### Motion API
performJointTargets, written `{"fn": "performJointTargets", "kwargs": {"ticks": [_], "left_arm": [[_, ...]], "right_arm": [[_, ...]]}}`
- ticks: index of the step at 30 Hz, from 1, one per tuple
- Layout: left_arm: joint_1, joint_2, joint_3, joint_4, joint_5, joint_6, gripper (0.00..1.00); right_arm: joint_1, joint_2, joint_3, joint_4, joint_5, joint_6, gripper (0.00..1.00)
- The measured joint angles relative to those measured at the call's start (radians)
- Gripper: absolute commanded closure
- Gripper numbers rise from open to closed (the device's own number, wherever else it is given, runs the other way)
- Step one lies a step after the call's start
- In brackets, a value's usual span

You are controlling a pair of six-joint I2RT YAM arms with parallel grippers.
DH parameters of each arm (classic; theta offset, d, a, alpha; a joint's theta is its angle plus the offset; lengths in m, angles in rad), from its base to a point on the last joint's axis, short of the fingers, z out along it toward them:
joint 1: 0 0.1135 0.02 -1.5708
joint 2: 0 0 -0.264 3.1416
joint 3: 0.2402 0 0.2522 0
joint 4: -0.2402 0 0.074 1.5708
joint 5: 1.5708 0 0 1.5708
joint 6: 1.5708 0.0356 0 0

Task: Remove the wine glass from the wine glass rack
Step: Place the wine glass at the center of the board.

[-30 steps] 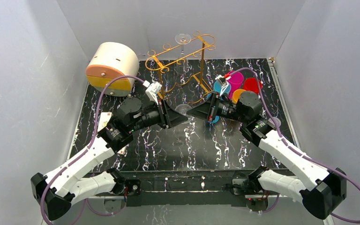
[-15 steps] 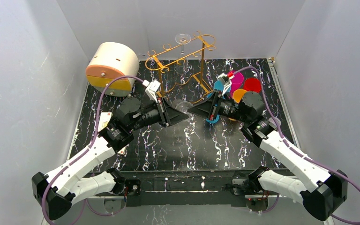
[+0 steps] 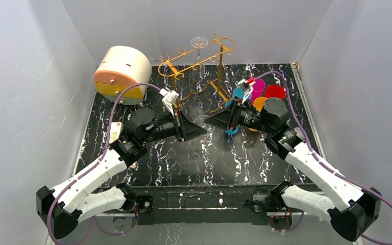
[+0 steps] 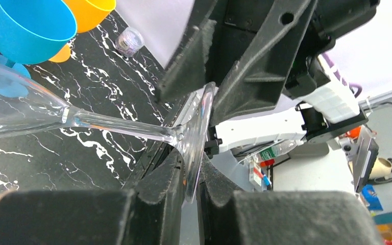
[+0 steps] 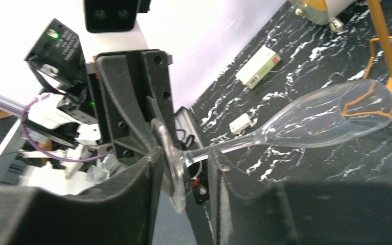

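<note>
Changes over the last second are small, and they sit at the two sets of fingers. On the left, the left gripper [image 4: 190, 171] has drawn its fingers in and now pinches the rim of the foot of the wine glass [image 4: 117, 126], clenched on it. The right gripper [image 5: 186, 158] has done the opposite: its fingers have spread, and the foot stands between them with a gap on one side, so its hold is released. Otherwise both arms have barely shifted.

The glass is off the wine glass rack [image 5: 381, 23]. It hangs upside down above the table [image 3: 235, 158], just in front of the rack, with its foot between the two grippers. A second glass [image 3: 199, 42] hangs at the rack's far end, as before.

Across the top view from the left: a round cream-and-orange drawer box [image 3: 122, 71] at the back, a small carton [image 3: 115, 133] by the left arm, the grippers nose to nose at centre, and coloured cups [image 3: 274, 92] behind the right wrist. The carton carries print — too small to read — and no other lettering is legible.
</note>
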State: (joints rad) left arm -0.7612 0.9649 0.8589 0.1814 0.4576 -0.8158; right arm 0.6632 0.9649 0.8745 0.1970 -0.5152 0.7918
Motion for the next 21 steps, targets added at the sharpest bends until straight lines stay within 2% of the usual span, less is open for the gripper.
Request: {"fn": "performJointTargets", "kwargs": {"ticks": [6,9,15,19,21], "left_arm": [[0.000,0.005,-0.021,0.006,0.076,0.071,1.00],[0.001,0.007,-0.035,-0.004,0.105,0.129,1.00],[0.000,0.005,-0.084,-0.036,0.180,0.241,1.00],[0.000,0.005,-0.111,-0.061,0.207,0.283,1.00],[0.000,0.000,-0.120,-0.063,0.211,0.300,1.00]], "right_arm": [[0.001,0.023,0.032,-0.091,0.015,-0.025,0.33],[0.008,0.011,0.030,-0.129,0.059,-0.024,0.21],[0.004,-0.018,0.027,-0.257,0.302,0.002,0.17],[0.004,0.003,0.027,-0.323,0.370,0.005,0.16],[0.002,0.020,0.029,-0.352,0.394,0.000,0.12]]}}
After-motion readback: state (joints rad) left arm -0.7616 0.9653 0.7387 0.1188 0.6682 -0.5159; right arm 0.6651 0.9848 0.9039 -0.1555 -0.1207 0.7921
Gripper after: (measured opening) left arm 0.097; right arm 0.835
